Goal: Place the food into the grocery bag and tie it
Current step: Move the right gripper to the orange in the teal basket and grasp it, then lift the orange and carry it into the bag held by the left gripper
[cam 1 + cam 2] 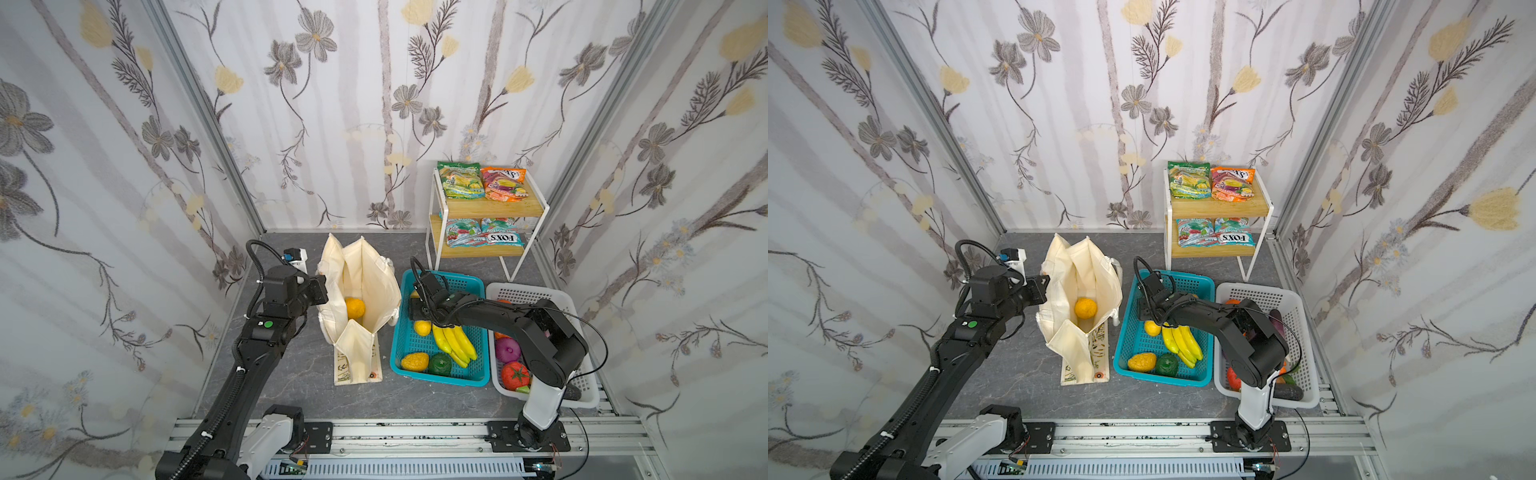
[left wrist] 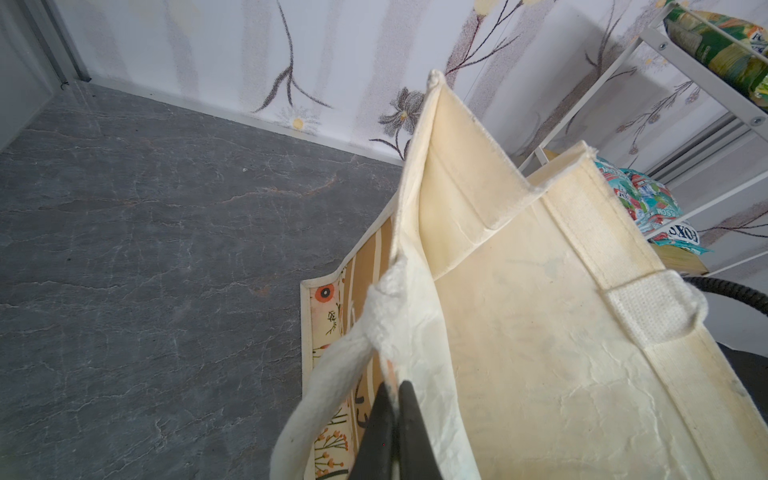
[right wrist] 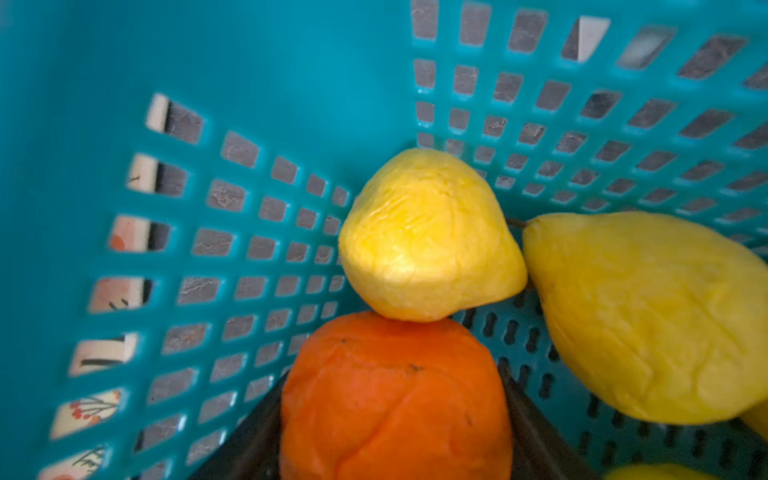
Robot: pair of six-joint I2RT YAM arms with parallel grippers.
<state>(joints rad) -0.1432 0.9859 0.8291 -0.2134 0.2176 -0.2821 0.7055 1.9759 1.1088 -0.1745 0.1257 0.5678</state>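
L gripper [image 2: 397, 384] pinches tote [image 2: 519, 332] rim tight. R gripper [image 3: 395, 374] straddles orange [image 3: 395, 415] in teal basket [image 3: 83, 62], can't tell if clamped; we squeeze centred, lift straight off yellow fruit [image 3: 428, 237].

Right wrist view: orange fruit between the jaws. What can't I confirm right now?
- Right gripper grip on the orange fruit: jaws flank it in the right wrist view, but firm contact doesn't show; the right arm hides it in both top views.
- White basket contents: partly under that arm.
- Grocery bag floor: folded walls hide all beyond one citrus.
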